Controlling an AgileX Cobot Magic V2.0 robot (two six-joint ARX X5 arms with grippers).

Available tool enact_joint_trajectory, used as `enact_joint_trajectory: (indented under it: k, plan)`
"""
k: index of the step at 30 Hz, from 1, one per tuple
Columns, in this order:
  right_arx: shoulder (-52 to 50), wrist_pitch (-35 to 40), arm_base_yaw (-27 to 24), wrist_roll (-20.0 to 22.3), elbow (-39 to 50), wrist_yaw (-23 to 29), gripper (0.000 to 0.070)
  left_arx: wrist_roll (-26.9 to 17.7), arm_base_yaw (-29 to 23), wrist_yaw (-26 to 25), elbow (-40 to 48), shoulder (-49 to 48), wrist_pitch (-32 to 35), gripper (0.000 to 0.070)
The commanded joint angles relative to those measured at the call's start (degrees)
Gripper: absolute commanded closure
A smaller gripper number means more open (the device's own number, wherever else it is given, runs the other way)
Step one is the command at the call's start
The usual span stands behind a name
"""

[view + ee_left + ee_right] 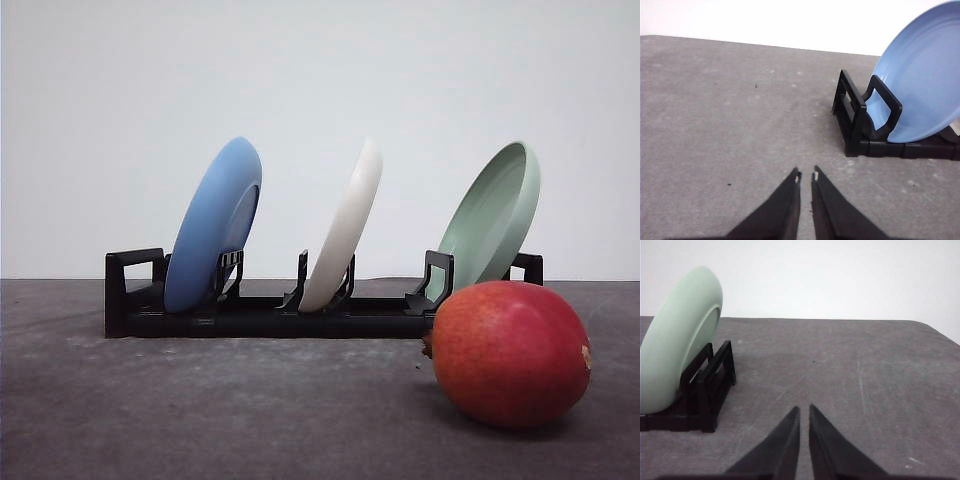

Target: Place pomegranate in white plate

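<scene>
The pomegranate lies on the grey desk, close to the front camera and just in front of the right end of a black rack. The white plate stands on edge in the middle slot of that rack, leaning, with the blue plate to its left and the pale green plate to its right. Neither arm has begun work: the left gripper hovers over bare desk beside the rack's blue-plate end, its jaws nearly closed with only a sliver between the tips and nothing held, and the right gripper sits likewise near the green-plate end, jaws all but closed and empty. The plate probably has to come out of the rack and lie flat before the fruit can rest in it. To do that well, open the jaws wide first, take the rim near its top, and lift along the lean so the neighbouring plates are not knocked. The fruit looks glossy and round, so it may roll; grip it across its widest part.
</scene>
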State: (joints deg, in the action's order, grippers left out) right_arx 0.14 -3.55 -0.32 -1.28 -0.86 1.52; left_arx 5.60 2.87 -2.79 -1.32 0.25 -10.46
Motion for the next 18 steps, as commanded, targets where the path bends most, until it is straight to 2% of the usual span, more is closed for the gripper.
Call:
enact_joint_trajectory:
  k: [1,6,11,16,18]
  plan:
    - [0.07,0.60,0.07,0.24,0.22,0.04,0.0671,1.48,0.04,0.04,0.63,-0.02,0.37,0.0677]
    - [0.07,3.12,0.07,0.15,0.22,0.00,0.0671,7.06,0.04,0.07,0.63,-0.02,4.17,0.0678]
    - [0.07,8.08,0.09,-0.60,0.22,0.00,0.0671,9.06,0.04,0.09,0.63,0.00,9.85,0.0688]
    - [0.07,13.11,0.09,-4.35,0.15,-0.13,0.0671,9.03,0.04,0.15,0.10,0.00,13.09,0.0688]
    - [0.07,14.12,0.09,-7.38,0.00,-0.52,0.0673,9.03,0.02,0.34,-0.66,0.00,13.07,0.0688]
